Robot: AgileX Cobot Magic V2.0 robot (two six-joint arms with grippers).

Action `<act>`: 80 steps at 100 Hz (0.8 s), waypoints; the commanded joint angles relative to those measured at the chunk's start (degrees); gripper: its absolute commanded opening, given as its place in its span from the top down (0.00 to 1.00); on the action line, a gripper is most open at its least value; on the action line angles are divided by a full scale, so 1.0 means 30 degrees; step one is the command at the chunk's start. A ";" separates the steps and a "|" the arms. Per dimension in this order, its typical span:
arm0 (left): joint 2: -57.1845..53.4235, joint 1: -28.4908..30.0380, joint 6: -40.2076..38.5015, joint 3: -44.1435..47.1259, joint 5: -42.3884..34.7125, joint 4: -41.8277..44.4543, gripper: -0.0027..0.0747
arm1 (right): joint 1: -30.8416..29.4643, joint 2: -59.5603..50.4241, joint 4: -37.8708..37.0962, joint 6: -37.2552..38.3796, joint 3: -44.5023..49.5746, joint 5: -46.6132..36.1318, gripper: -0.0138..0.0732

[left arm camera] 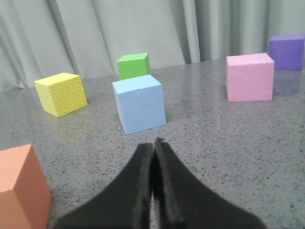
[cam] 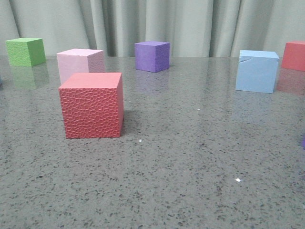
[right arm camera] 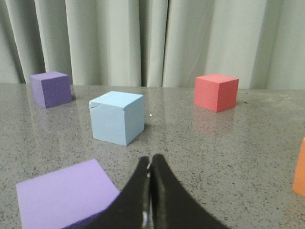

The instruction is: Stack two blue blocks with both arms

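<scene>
Speckled grey stone counter (cam: 190,167) carries two pale blue foam cubes (left arm camera: 139,104) (right arm camera: 117,117), far apart; both arms' fingers (left arm camera: 153,157) (right arm camera: 150,167) are pressed together, empty.

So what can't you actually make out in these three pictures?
- Front view: neither arm shows, and only the cracked blue block appears whole; only a sliver of the other blue block shows at the left edge.
- Left wrist view: orange cube cut by the edge.
- Right wrist view: lilac cube partly behind the right gripper.

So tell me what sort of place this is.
Probably a robot test bench: coloured foam cubes, like the red cube and a blue block, spread over a speckled grey table with a plain curtain behind.
</scene>
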 commanded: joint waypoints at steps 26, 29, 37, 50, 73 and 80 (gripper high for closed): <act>0.0383 0.0056 -0.0180 -0.1887 0.0481 -0.0864 0.99 | -0.0066 0.0181 0.0810 -0.0131 -0.3314 0.1785 0.92; 0.0662 0.0056 -0.0180 -0.2287 0.0692 -0.0864 0.99 | -0.0066 0.0402 0.0882 -0.0131 -0.3636 0.2042 0.92; 0.1692 0.0056 -0.0180 -0.3682 0.1450 -0.0864 0.99 | -0.0066 0.1154 0.1078 -0.0131 -0.4774 0.2958 0.92; 0.3366 0.0056 -0.0180 -0.6176 0.2797 -0.0864 0.99 | -0.0066 0.2547 0.1205 -0.0131 -0.6726 0.4719 0.92; 0.7360 0.0056 -0.1200 -1.1031 0.7371 -0.0891 0.99 | -0.0066 0.5427 0.2417 -0.0131 -1.0855 0.8661 0.92; 0.8700 0.0056 -0.1200 -1.2624 0.9319 -0.0891 0.99 | -0.0066 0.6393 0.2628 -0.0131 -1.2155 1.0075 0.92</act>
